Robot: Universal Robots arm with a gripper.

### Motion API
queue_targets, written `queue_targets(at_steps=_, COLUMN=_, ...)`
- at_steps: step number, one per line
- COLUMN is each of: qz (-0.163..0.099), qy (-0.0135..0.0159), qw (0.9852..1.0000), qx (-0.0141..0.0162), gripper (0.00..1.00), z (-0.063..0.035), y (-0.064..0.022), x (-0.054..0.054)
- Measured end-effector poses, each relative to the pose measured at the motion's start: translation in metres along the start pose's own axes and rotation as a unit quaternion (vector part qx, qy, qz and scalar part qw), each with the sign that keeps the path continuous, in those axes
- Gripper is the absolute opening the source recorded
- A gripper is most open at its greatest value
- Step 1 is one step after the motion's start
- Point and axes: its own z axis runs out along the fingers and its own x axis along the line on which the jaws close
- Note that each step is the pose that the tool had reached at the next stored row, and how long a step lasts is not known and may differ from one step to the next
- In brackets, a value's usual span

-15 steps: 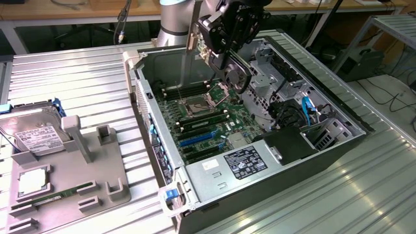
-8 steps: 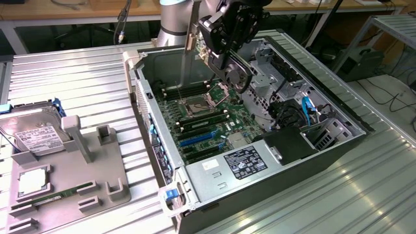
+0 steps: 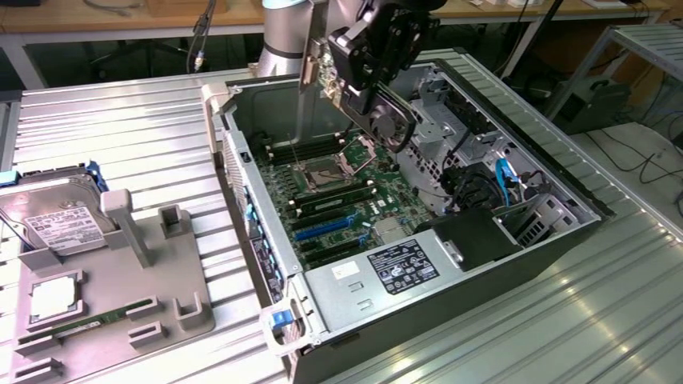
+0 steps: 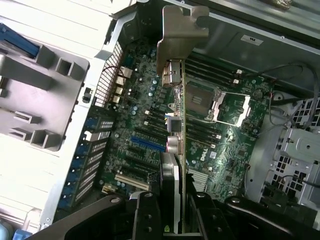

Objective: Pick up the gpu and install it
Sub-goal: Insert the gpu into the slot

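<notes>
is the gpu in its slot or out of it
Out. The gripper is shut on the gpu, holding it in the air above the motherboard, with no edge in any slot.

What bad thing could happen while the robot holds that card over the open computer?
The gripper pinches the gpu near its middle, above the motherboard; a slip could drop it onto the open processor socket. The card hangs tilted, so it could miss the blue slot, or its silvery bracket might snag on the case wall.
</notes>
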Motion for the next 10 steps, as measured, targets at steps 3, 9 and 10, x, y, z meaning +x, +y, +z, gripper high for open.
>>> queue_targets(at_steps=3, qz=-0.008, qy=0.0005, qw=1.0000, qx=-0.0001, gripper=0.28, z=0.0000, y=0.0000, x=-0.0001)
queue_targets(at_steps=9, qz=-0.039, qy=0.0030, qw=0.9992, qx=-0.0002, gripper=0.28, z=0.0000, y=-0.0002, x=-0.0005)
queue_targets(at_steps=10, qz=-0.048, qy=0.0036, qw=0.9989, qx=-0.0003, gripper=0.28, z=0.0000, y=-0.0002, x=-0.0005)
